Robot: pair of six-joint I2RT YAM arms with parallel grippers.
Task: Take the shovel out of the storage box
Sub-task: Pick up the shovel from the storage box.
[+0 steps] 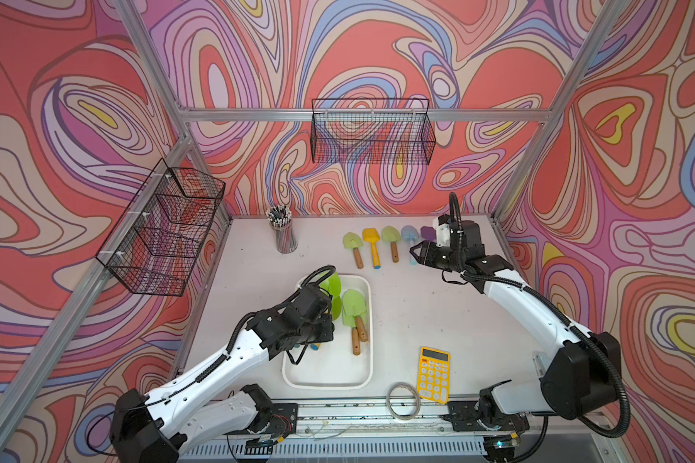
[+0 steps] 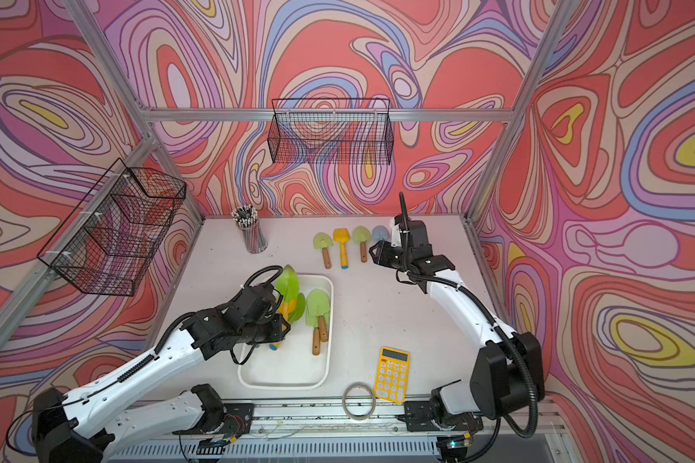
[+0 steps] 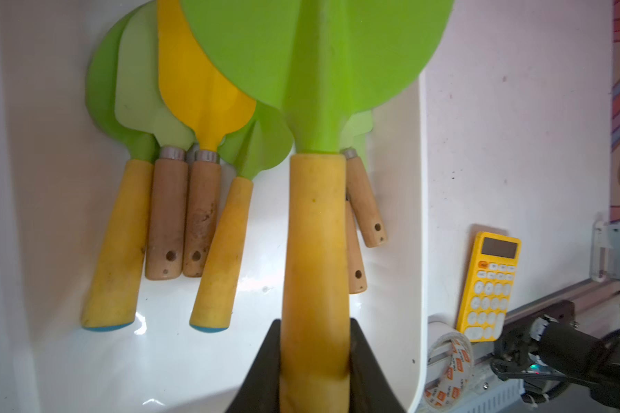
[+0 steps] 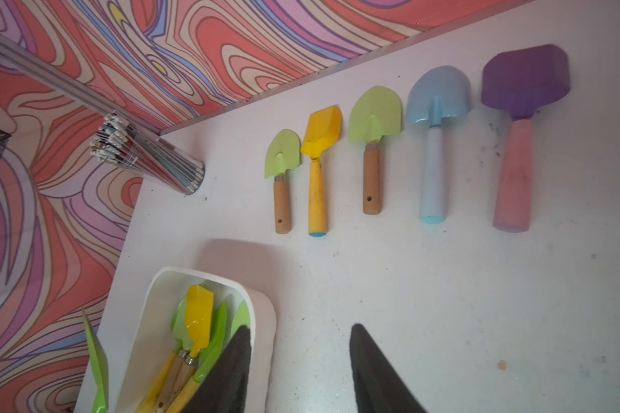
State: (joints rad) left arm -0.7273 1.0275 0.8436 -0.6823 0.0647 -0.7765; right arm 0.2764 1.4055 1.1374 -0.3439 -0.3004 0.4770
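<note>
The white storage box [image 1: 369, 340] sits left of the table's middle and holds several shovels [image 3: 165, 214] with green or yellow blades. My left gripper [image 3: 315, 325] is shut on the yellow handle of a green-bladed shovel [image 3: 315, 232]. That shovel [image 2: 289, 280] is raised over the box's left side, blade pointing to the back. My right gripper [image 1: 414, 252] hovers open and empty at the back right, over bare table [image 4: 299, 327]. It is next to a row of shovels [image 4: 373, 150] lying on the table.
A yellow calculator [image 1: 433, 373] and a tape roll [image 1: 404, 401] lie near the front edge, right of the box. A pencil cup [image 1: 283, 234] stands at the back. Black wire baskets hang on the back wall [image 1: 372, 132] and the left wall [image 1: 165, 228].
</note>
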